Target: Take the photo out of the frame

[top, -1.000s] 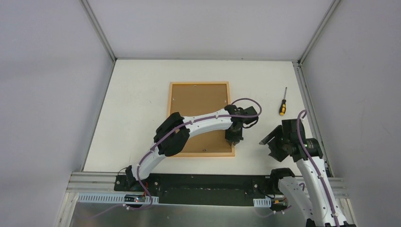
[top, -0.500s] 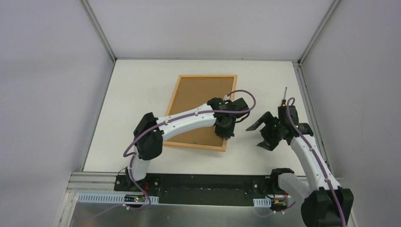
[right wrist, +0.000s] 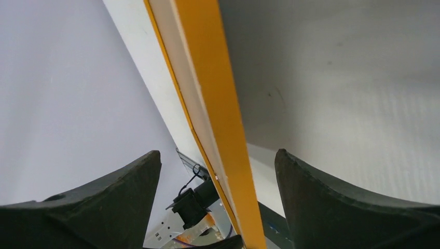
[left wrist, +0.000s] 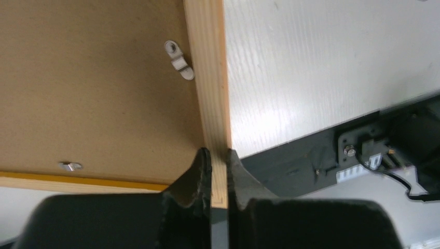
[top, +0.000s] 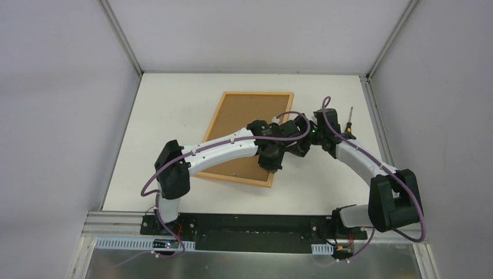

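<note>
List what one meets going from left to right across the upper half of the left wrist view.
brown backing board → small metal clip → pale wood edge of the frame → white table

the large rectangular picture frame [left wrist: 210, 78] is pale bare wood behind, smooth orange paint in front. the plain brown backing board [left wrist: 93, 78] looks matt and fibrous. its small silver turn clip [left wrist: 179, 61] is shiny metal. my left gripper's black fingers [left wrist: 200, 171] are dull plastic.
</note>
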`<state>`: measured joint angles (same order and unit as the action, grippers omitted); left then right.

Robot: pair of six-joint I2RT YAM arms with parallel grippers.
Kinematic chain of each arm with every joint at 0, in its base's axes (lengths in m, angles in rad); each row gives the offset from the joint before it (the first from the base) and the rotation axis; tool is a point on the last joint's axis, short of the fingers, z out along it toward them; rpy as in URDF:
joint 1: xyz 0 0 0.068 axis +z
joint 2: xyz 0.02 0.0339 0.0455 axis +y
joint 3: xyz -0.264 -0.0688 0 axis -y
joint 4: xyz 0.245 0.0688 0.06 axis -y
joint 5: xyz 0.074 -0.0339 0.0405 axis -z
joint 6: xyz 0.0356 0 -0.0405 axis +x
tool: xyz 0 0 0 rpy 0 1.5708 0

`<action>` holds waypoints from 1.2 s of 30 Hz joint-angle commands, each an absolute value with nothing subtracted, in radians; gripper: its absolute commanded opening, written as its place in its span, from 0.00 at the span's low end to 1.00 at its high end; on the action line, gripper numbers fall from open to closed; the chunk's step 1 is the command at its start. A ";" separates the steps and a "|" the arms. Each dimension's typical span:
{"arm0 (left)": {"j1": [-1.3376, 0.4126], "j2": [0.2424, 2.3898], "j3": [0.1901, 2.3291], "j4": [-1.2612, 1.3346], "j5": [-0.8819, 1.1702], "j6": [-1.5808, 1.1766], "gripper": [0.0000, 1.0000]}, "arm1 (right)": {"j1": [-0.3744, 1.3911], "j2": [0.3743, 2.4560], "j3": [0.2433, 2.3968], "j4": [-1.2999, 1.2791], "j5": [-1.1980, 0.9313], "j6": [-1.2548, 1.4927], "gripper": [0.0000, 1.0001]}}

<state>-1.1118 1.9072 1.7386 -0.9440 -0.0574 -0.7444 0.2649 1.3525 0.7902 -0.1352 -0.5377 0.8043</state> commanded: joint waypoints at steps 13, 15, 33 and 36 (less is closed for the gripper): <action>-1.114 1.760 1.763 -0.941 -0.048 -0.705 0.00 | 0.444 1.437 0.859 0.097 -0.446 0.898 0.17; -1.111 1.745 1.779 -0.941 -0.044 -0.704 0.00 | 0.446 1.451 0.887 0.061 -0.462 0.901 0.01; -0.875 1.164 1.657 -0.960 0.116 -0.722 0.89 | 0.415 1.344 1.545 -1.133 0.039 0.344 0.00; -0.839 1.087 1.621 -0.983 0.113 -0.714 0.91 | 0.413 1.326 1.639 -1.236 0.134 0.281 0.00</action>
<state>-0.8738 1.1408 1.6756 -0.9398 0.0566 -0.7174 0.4206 1.4055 1.5005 -0.9592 -0.0780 0.4614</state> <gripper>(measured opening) 0.898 0.280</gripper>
